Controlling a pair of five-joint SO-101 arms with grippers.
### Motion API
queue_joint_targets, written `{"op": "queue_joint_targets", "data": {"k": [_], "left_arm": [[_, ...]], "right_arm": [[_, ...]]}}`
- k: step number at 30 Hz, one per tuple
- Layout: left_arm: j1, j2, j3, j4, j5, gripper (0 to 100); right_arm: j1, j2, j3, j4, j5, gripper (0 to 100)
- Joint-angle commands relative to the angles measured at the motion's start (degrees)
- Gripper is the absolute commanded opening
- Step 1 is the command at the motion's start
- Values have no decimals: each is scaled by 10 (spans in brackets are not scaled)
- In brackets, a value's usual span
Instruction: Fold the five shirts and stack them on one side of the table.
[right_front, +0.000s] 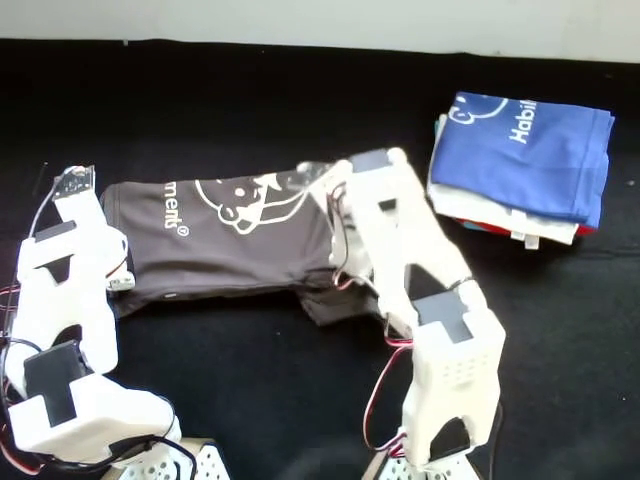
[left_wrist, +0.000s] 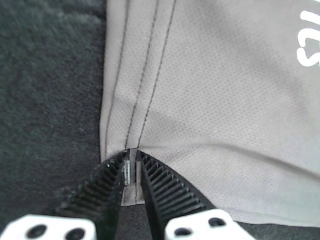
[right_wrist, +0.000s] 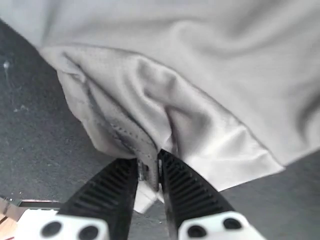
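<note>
Black tabletop (right_front: 250, 110), two arms side by side at the near edge.

Grey shirt (right_front: 230, 240): lies spread flat across the middle-left of the tabletop, white print facing up. Its end toward the right arm is rumpled, with a bunched flap sticking out past the near edge at the near-right corner.

Left arm (right_front: 70, 290): stands at the shirt's left end. Left gripper (left_wrist: 131, 162): jaws clenched on the grey shirt (left_wrist: 215, 100) right at the hem, where the double line of stitching meets the corner. A thin strip of fabric is pinched between the toothed pads. The cloth beyond the grip lies smooth, with bare tabletop just beside it.

Right arm (right_front: 420, 260): leans over the shirt's right end and covers part of it in the high view. Right gripper (right_wrist: 149, 162): jaws clenched on a gathered fold of the grey shirt (right_wrist: 200, 75). The seamed edge is crumpled and drawn up between the pads, and loose folds fan away from the grip.

Stack at the far right of the tabletop, well apart from the grey shirt: a folded blue shirt (right_front: 530, 150) on top, a white shirt (right_front: 500, 220) beneath it, and a red edge (right_front: 482, 226) showing at the bottom. I cannot tell how many garments are in the pile.
</note>
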Motion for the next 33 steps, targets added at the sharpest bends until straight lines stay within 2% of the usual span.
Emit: {"op": "queue_joint_targets", "data": {"k": [1,4,10,19,26,29,31,33], "left_arm": [[6,0,0,-12,4,9],[6,0,0,-12,4,9],[6,0,0,-12,4,9],[6,0,0,-12,4,9],[6,0,0,-12,4,9],[6,0,0,-12,4,9],[6,0,0,-12,4,9],[6,0,0,-12,4,9]], "right_arm": [[0,-4,-37,36,6,7],[-20,-6,-37,63,6,8],[-26,-7,-44,43,7,8],[13,-4,-44,-101,31,13],[27,-1,-119,-205,-100,13],[26,29,-140,-236,-115,14],[25,62,-165,-230,-115,53],[27,95,-196,-206,-119,153]]}}
